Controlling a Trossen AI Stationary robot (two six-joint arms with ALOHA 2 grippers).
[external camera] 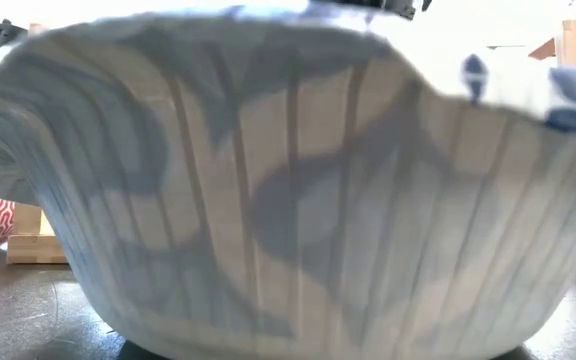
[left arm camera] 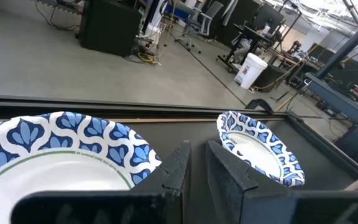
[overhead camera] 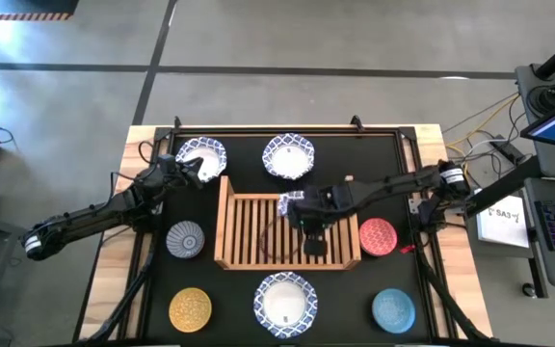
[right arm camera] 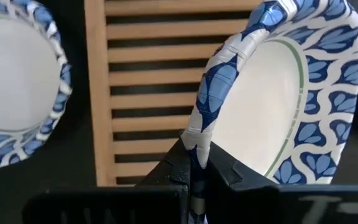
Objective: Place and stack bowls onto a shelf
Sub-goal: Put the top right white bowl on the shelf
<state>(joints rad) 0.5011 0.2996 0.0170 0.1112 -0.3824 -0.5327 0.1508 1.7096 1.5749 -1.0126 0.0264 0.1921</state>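
Note:
My right gripper [right arm camera: 191, 163] is over the wooden slatted shelf [overhead camera: 258, 231] and is shut on a white bowl with a blue patterned rim [right arm camera: 272, 99], which stands tilted on edge. In the high view the arm hides most of that bowl. My left gripper [left arm camera: 197, 168] is at the table's far left, open by a narrow gap. It sits beside the rim of a second white-and-blue bowl [left arm camera: 55, 149] that rests on its base, with a third [left arm camera: 260, 149] farther off. A fourth [overhead camera: 285, 301] sits near the front edge. The four small bowls rest on the mat around the shelf. My right gripper pinches the bowl's rim [right arm camera: 199, 138] between its two fingers, one inside the bowl and one outside. The bowl stands steeply tilted over the shelf's slats, its hollow turned sideways. Whether its lower edge rests on the slats I cannot tell.
The grey-blue bowl [overhead camera: 185, 239] and the yellow bowl [overhead camera: 190, 309] lie left of the shelf. The red bowl [overhead camera: 378, 236] and the light blue bowl [overhead camera: 393, 310] lie to its right. A white-and-blue bowl's wall [external camera: 298, 200] fills the low view. The shelf's slats left of my right gripper are bare.

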